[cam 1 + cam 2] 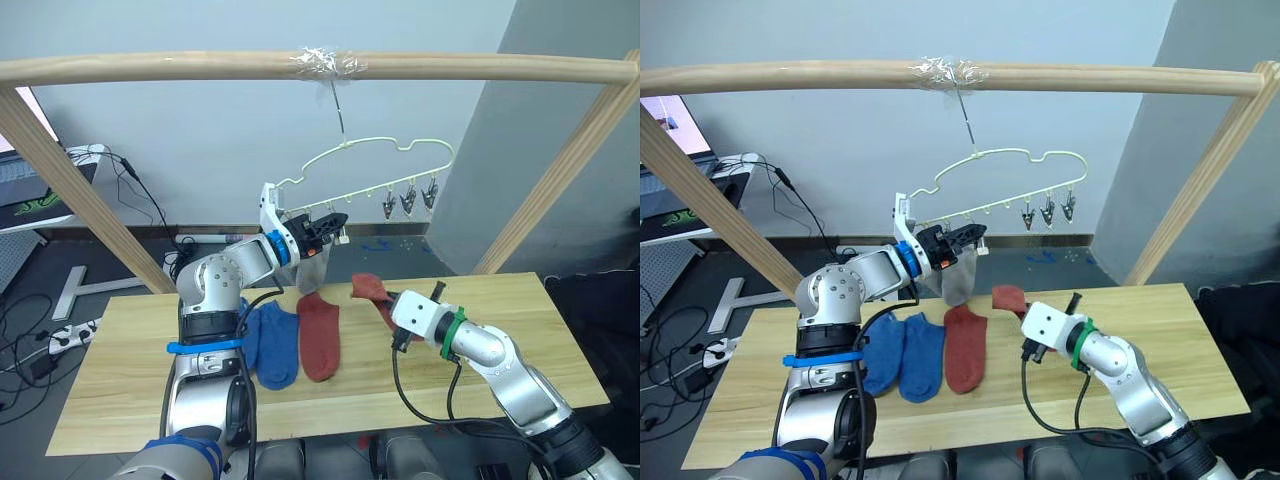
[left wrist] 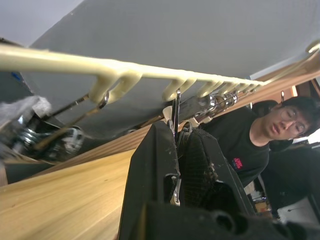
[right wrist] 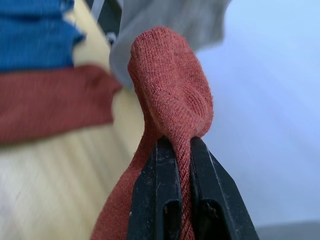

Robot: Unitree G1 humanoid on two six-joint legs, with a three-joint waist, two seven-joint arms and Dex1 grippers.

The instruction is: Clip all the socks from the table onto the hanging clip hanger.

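The pale yellow-green clip hanger [image 1: 372, 152] hangs by its hook from the taped top rail. My left gripper [image 1: 336, 222] is raised at its lower bar, shut on a metal clip [image 2: 176, 112]. A light grey sock [image 1: 958, 278] dangles just under that gripper. Three free clips [image 1: 408, 200] hang toward the hanger's right end. On the table [image 1: 120, 380] lie two blue socks [image 1: 272, 342] and one rust red sock [image 1: 320, 336] side by side. My right gripper [image 3: 182, 145] is shut on another rust red sock [image 1: 371, 289], lifting it well above the wood.
The round wooden rail frame [image 1: 180, 67] spans overhead, with slanted posts [image 1: 70, 185] at both sides. A person [image 2: 250, 140] in a black shirt is near the table. Cables and a power strip [image 1: 70, 335] lie on the floor at the left.
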